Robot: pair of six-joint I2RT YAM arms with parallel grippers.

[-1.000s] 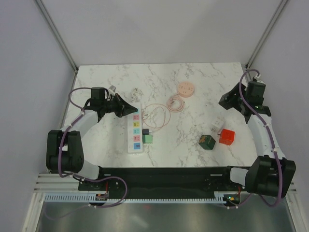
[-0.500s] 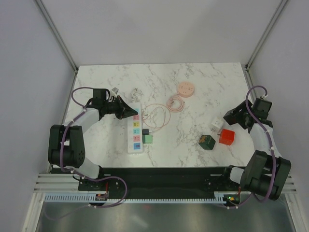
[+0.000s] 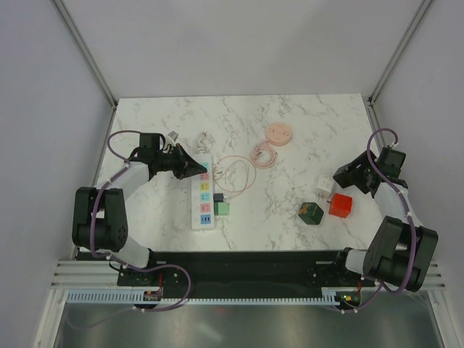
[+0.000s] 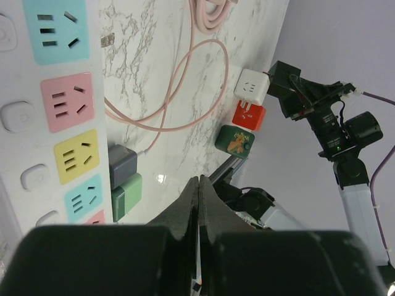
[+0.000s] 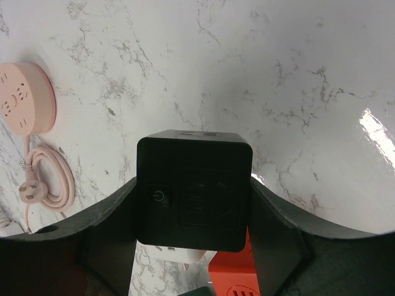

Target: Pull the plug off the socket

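The long white power strip (image 3: 204, 196) lies left of centre; its coloured outlets also show in the left wrist view (image 4: 62, 111). A dark grey plug (image 3: 217, 197) and a green plug (image 3: 222, 208) sit against its right side, and both show in the left wrist view, grey (image 4: 122, 165) and green (image 4: 126, 196). My left gripper (image 3: 196, 168) is shut and empty over the strip's far end (image 4: 199, 179). My right gripper (image 3: 346, 176) is shut on a black cube plug (image 5: 194, 188) and holds it above the table at the right.
A white cube (image 3: 326, 185), a red cube (image 3: 340, 205) and a dark green cube (image 3: 310, 212) lie under and beside the right gripper. A round pink disc (image 3: 278, 133) with a coiled pink cable (image 3: 262, 154) lies at the back centre. A thin pink cable (image 3: 235, 174) loops beside the strip.
My right arm swung toward the near side and lower over the loose cubes, then held almost still. My left gripper shifted slightly and stays at the strip's far end.
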